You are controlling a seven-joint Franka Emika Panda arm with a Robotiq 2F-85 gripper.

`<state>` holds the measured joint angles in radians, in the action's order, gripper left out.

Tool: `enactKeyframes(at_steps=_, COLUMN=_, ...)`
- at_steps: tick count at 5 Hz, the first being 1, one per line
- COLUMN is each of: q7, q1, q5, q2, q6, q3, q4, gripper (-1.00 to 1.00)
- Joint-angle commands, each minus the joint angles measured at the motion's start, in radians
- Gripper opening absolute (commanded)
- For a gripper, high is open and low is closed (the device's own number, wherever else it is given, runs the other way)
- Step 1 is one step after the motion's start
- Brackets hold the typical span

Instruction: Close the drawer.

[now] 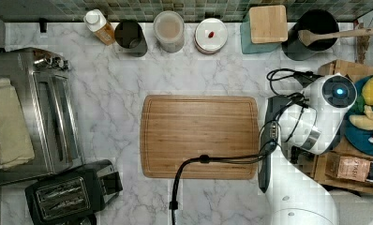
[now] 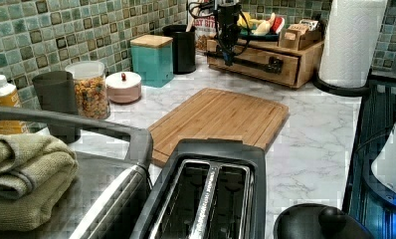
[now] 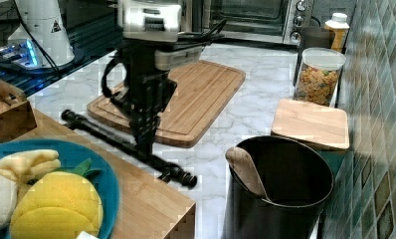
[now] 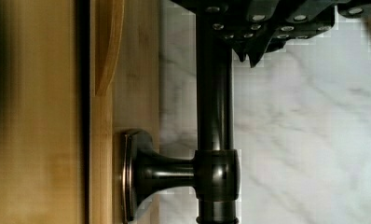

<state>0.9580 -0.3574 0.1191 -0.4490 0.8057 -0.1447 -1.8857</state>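
You have a marble counter point(image 1: 109, 93) with a cutting board point(image 1: 198, 136) at its middle. At the top view's right, the drawer point(image 2: 258, 59) sits in a wooden box under a blue plate of toy fruit. Its front faces the cutting board, and its long side runs from near to far. A carton point(image 1: 371, 37) in the far corner reads "BITES". The gripper point(image 3: 144, 142) comes down on the dark bar handle point(image 4: 215, 116), with its fingers clenched around it.
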Motion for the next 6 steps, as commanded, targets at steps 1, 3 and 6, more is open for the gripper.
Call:
enactKeyframes(at_steps=1, q7=0.011, q1=-0.152, q5=0.064, q2=-0.064, q6=0.057, q3=-0.18, q4=0.072, gripper=-1.0)
enactKeyframes(at_steps=3, q7=0.013, q1=-0.148, q5=0.061, q2=-0.065, q6=0.057, q3=-0.184, q4=0.071, gripper=-1.0)
enactKeyframes(at_steps=6, q7=0.016, q1=-0.143, q5=0.056, q2=-0.066, q6=0.058, q3=-0.19, q4=0.071, gripper=-1.0)
